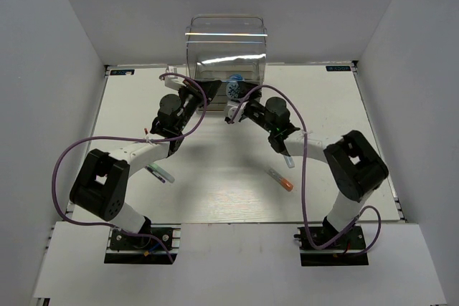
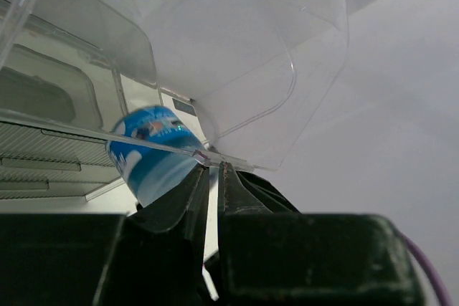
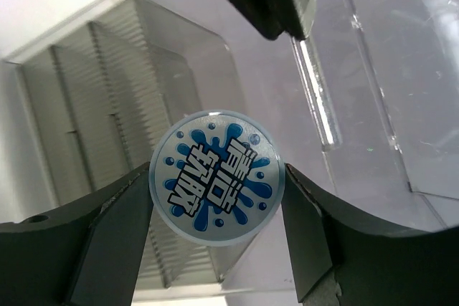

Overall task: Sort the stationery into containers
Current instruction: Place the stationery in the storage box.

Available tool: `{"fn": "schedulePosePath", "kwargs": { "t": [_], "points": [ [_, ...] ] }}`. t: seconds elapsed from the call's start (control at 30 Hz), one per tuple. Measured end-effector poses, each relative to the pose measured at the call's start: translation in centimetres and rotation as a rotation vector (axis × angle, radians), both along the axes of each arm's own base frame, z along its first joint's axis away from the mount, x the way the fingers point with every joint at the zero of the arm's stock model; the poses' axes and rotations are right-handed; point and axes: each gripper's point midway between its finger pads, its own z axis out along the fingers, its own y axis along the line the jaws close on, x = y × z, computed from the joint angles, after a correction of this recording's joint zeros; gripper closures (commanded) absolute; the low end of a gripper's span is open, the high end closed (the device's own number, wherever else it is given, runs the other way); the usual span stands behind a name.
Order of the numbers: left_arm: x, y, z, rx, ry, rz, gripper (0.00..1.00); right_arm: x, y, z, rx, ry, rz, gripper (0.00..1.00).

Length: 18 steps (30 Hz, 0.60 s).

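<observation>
The blue-and-white roll (image 3: 216, 177) is clamped between the two fingers of the right tool (image 3: 216, 202), at the centre of the right wrist view, with its printed round face turned to the camera. Stacked clear drawers of the transparent cabinet (image 3: 107, 105) are seen behind it at the left.

In the top view the roll (image 1: 234, 89) is held just in front of the cabinet (image 1: 226, 44), at the upper centre of the frame, and the left tool (image 1: 193, 94) is placed just to its left. In the left wrist view the left tool (image 2: 213, 173) is seen with its jaws drawn together on the thin edge of a clear panel (image 2: 244, 91) of the cabinet. The roll (image 2: 154, 155) shows through the plastic at centre left.

On the white counter (image 1: 215, 202) an orange-capped tube (image 1: 281, 179) lies right of centre. A teal-and-pink pen (image 1: 159, 173) lies left of centre, beside the left arm.
</observation>
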Motion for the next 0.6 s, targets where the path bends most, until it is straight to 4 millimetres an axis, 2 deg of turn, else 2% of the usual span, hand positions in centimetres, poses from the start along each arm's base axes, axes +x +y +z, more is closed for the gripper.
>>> {"fn": "schedulePosePath", "kwargs": {
  "t": [0.13, 0.33, 0.6],
  "points": [
    [0.0, 0.0, 0.0, 0.0, 0.0, 0.0, 0.97, 1.9, 0.1, -1.0, 0.005, -0.04, -0.045, 0.98],
    [0.1, 0.3, 1.0, -0.02, -0.034, 0.018, 0.97, 3.6, 0.6, -2.0, 0.005, -0.043, -0.068, 1.0],
    [0.1, 0.4, 1.4, -0.024, -0.049, 0.019, 0.97, 4.9, -0.1, -2.8, -0.001, -0.034, -0.112, 1.0]
  ]
}}
